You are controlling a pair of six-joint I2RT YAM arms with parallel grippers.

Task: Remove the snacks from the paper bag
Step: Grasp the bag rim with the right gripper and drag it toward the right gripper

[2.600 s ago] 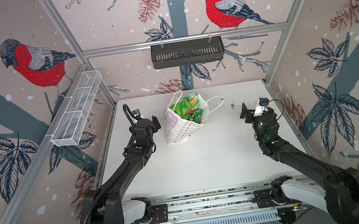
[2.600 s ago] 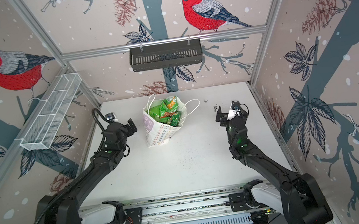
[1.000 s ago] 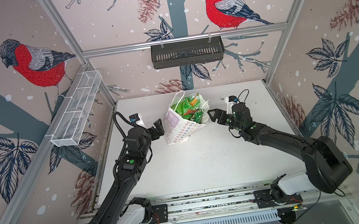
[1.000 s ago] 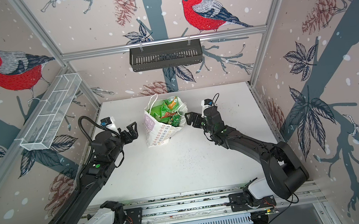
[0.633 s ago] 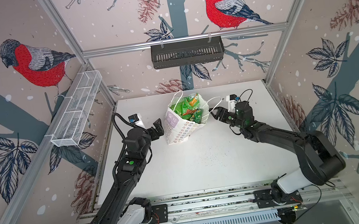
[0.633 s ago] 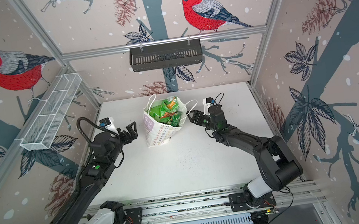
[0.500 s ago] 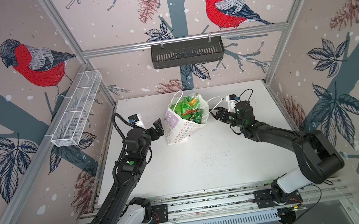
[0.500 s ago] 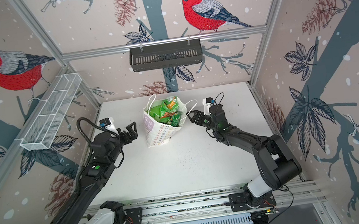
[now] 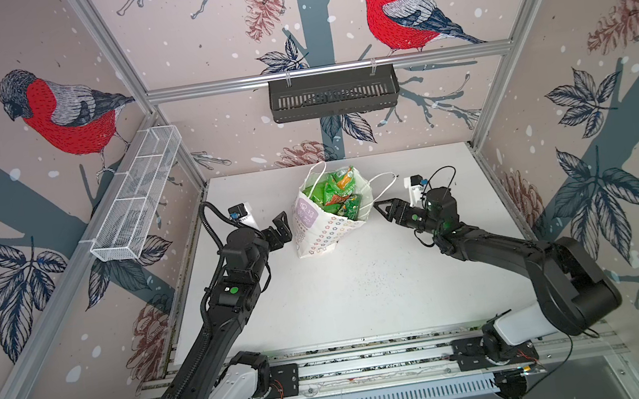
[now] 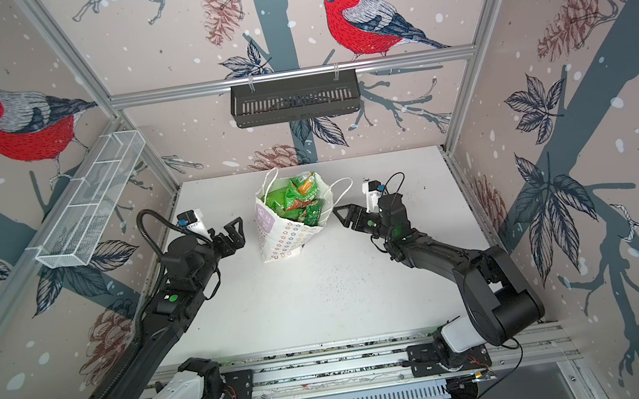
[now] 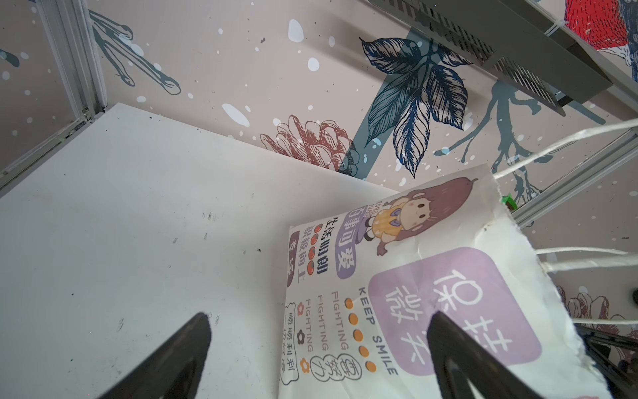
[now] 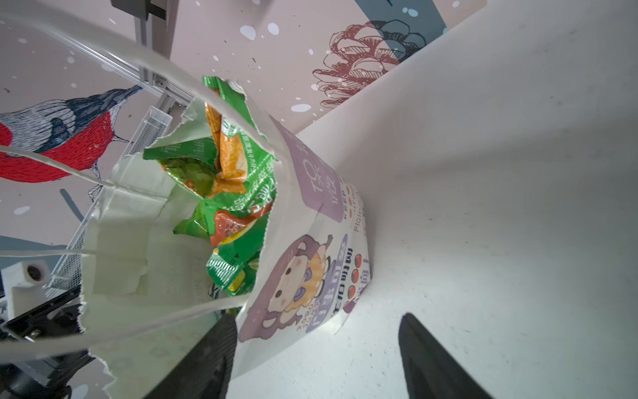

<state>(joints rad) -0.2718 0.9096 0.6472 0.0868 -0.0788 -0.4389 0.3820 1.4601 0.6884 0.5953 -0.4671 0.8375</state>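
The white paper bag [image 9: 322,229] [image 10: 285,238] stands tilted at the middle back of the table, mouth open. Several green snacks [image 9: 332,196] [image 10: 293,204] [image 12: 238,210] and an orange one [image 9: 345,182] [image 12: 228,152] fill it. My left gripper [image 9: 280,228] [image 10: 236,230] [image 11: 319,315] is open just left of the bag, facing its printed side [image 11: 431,276], not touching. My right gripper [image 9: 381,209] [image 10: 340,214] [image 12: 316,317] is open at the bag's right rim. One of its fingers [image 12: 207,355] sits in front of the bag wall [image 12: 300,276], the other over bare table.
White cord handles [image 9: 385,183] loop out toward my right gripper. A black basket [image 9: 333,94] hangs on the back wall and a white wire basket [image 9: 137,199] on the left wall. The white table [image 9: 363,287] ends at a metal rail [image 9: 373,363] in front.
Since the earliest frames my right gripper has swung in toward the bag. Over the last second the right jaws narrowed slightly at the rim; the left arm stayed still.
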